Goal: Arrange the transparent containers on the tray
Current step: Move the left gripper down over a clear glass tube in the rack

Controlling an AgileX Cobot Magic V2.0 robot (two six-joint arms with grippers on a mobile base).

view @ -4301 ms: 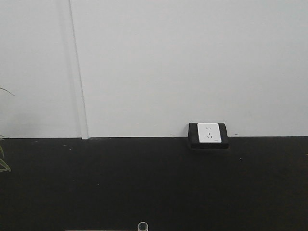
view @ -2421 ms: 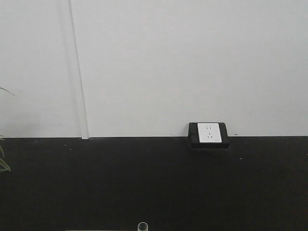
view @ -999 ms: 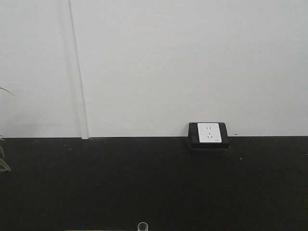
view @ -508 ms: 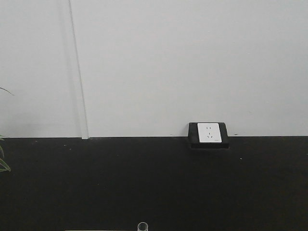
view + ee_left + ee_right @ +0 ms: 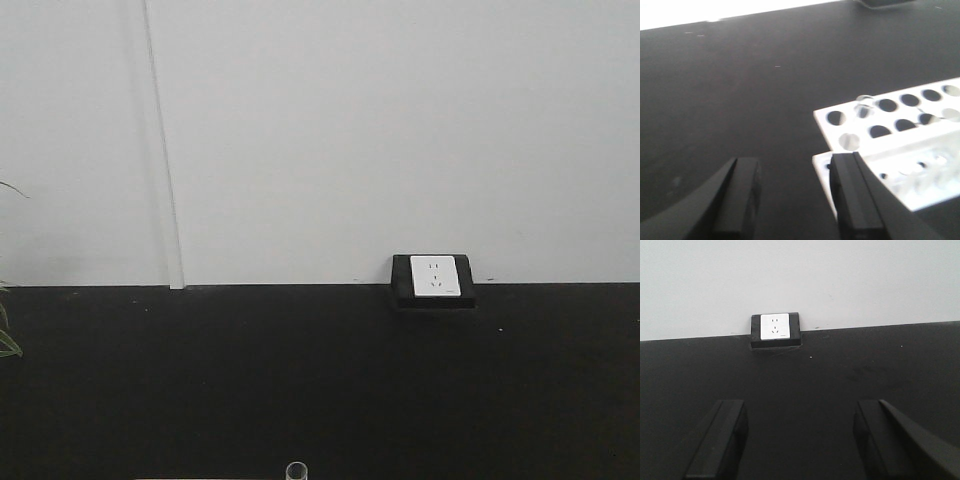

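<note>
In the left wrist view the tube (image 5: 863, 102) stands at about 1 o'clock from the left gripper (image 5: 794, 165), near it but apart. It is upright in a hole near the left end of the rack (image 5: 900, 142). It is clear glass with a round flared rim, blurred here, so little more can be told. The rack is white opaque plastic, flat-topped and tiered, pierced by rows of round holes. Its near corner lies just beside the inner finger at 3 o'clock. The left gripper's two black, blocky fingers stand wide apart with table and the rack's near corner between them, holding nothing. The table is matte black with a few pale specks. The right gripper (image 5: 800, 412) is likewise spread wide and empty over the same dark surface. At its 12 o'clock is a white socket (image 5: 775, 327) in a black square frame, set against a plain white wall (image 5: 840, 280). In the front view a glass rim (image 5: 296, 470) shows at the 6 o'clock edge; whether it is the same tube cannot be told.
</note>
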